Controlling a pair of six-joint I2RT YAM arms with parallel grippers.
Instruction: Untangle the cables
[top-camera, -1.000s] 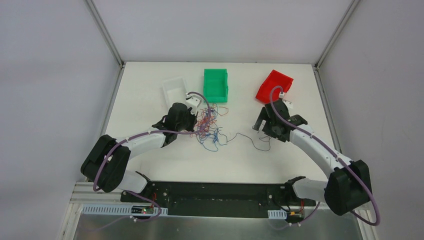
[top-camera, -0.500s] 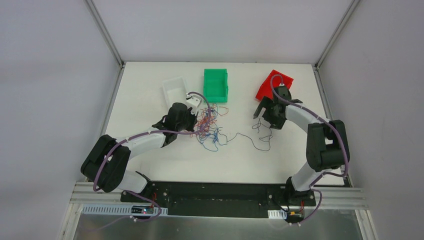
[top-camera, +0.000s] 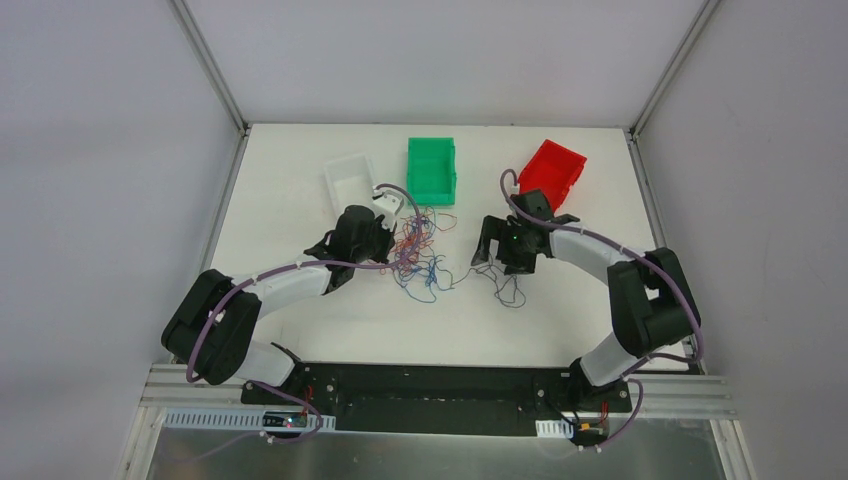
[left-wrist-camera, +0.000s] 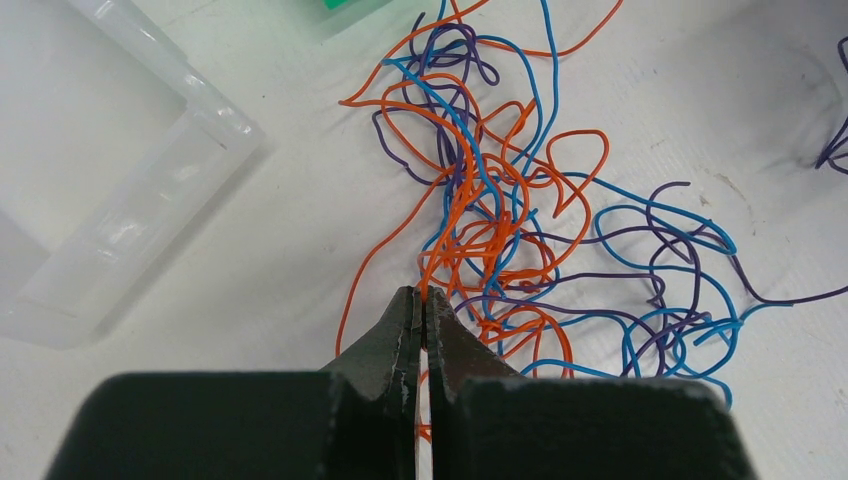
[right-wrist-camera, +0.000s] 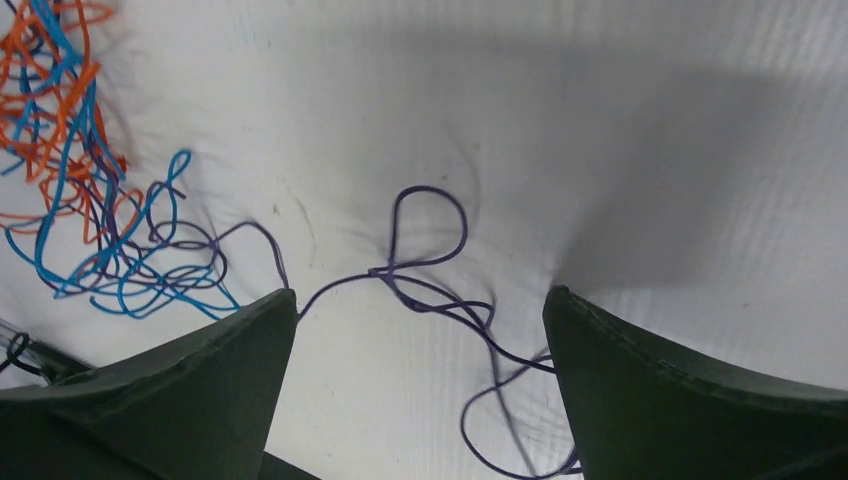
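The cables form a knot (top-camera: 418, 252) of blue, orange-red and dark purple wires at mid-table, shown close up in the left wrist view (left-wrist-camera: 500, 220). My left gripper (top-camera: 393, 258) sits at the knot's left edge, shut on orange-red wires at its tips (left-wrist-camera: 425, 297). A loose dark purple strand (top-camera: 505, 288) trails right from the knot. My right gripper (top-camera: 500, 260) is open above this strand, which lies looped on the table between its spread fingers (right-wrist-camera: 430, 250). The right gripper (right-wrist-camera: 420, 293) holds nothing.
A clear bin (top-camera: 350, 180), a green bin (top-camera: 432, 170) and a red bin (top-camera: 550, 172) stand in a row behind the knot. The clear bin's rim (left-wrist-camera: 150, 190) is close to the left of my left gripper. Walls enclose the white table.
My right arm has swung left from beside the red bin to over the purple strand, and the strand has bunched up leftward. The left arm and the knot have not moved.
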